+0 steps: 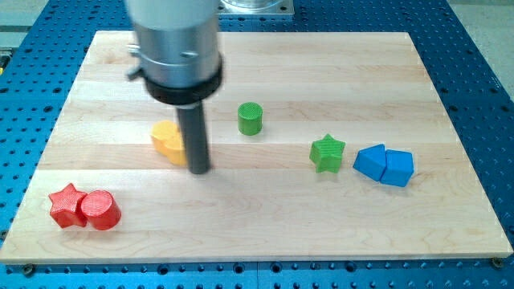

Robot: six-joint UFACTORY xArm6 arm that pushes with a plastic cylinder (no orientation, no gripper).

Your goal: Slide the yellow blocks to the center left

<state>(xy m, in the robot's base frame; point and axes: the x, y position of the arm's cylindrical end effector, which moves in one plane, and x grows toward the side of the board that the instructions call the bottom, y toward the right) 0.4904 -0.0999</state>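
Nearest, my tip [198, 170] rests on the tabletop [265, 225]; being a bare rod, it grips nothing. Just beyond, touching its left side, sit the yellow blocks [168, 141], left of frame centre, so the push runs leftward.

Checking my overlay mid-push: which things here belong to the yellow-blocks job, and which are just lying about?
In the job:
- yellow blocks, partly hidden behind the rod, shapes unclear
- my tip, against their right side

Lying about:
- green cylinder
- green star
- two blue blocks, touching
- red star and red cylinder, touching
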